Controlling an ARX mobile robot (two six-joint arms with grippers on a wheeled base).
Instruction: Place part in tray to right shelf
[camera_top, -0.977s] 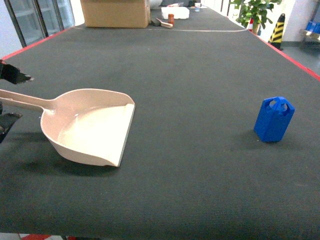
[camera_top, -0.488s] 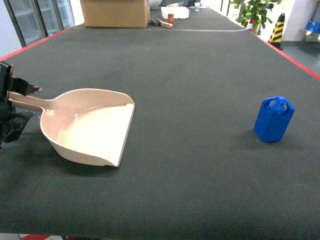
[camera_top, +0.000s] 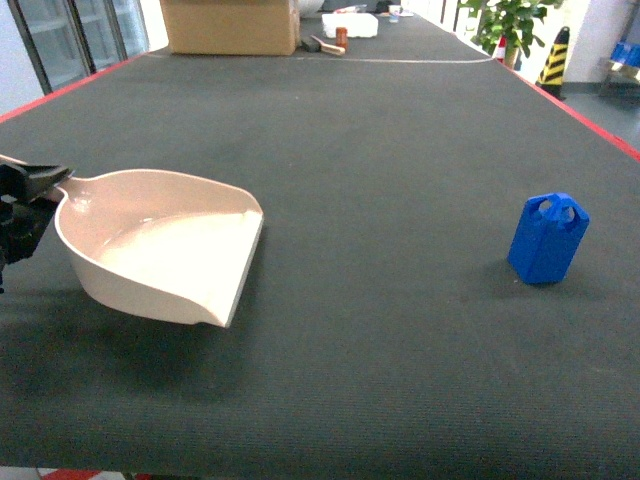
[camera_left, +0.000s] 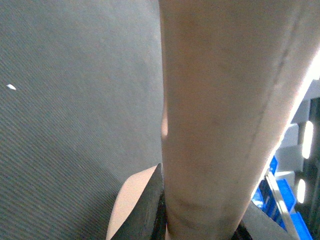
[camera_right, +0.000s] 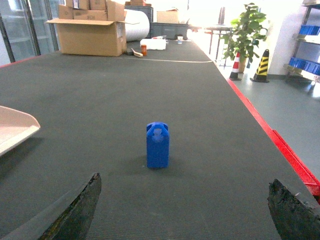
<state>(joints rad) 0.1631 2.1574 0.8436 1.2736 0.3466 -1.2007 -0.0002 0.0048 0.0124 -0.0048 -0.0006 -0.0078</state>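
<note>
Head view: the tray (camera_top: 160, 250), a pale dustpan-shaped scoop, sits at the left of a dark counter (camera_top: 380, 150), its front lip facing the part (camera_top: 547, 239). The left gripper (camera_top: 25, 195) is at the tray's handle end, at the left frame edge. In the left wrist view the handle fills the frame right against the gripper, so it appears clamped on the handle. The tray's rear looks tilted up, with a shadow beneath it, though I cannot tell whether the lip touches the counter.

The part, a blue block, stands upright well to the right of the tray, nothing between them. In the right wrist view the right gripper (camera_right: 185, 207) hangs spread wide, holding nothing, short of the part and roughly lined up with it.

By my judgement the loading step is in hand: the part is not yet in the tray. Next, the left gripper should lift the tray and carry it right, toward the part.

The counter's red edge runs close beyond the part. A shelf is in view at the far right. A cardboard box (camera_top: 230, 25) stands far behind the tray.
</note>
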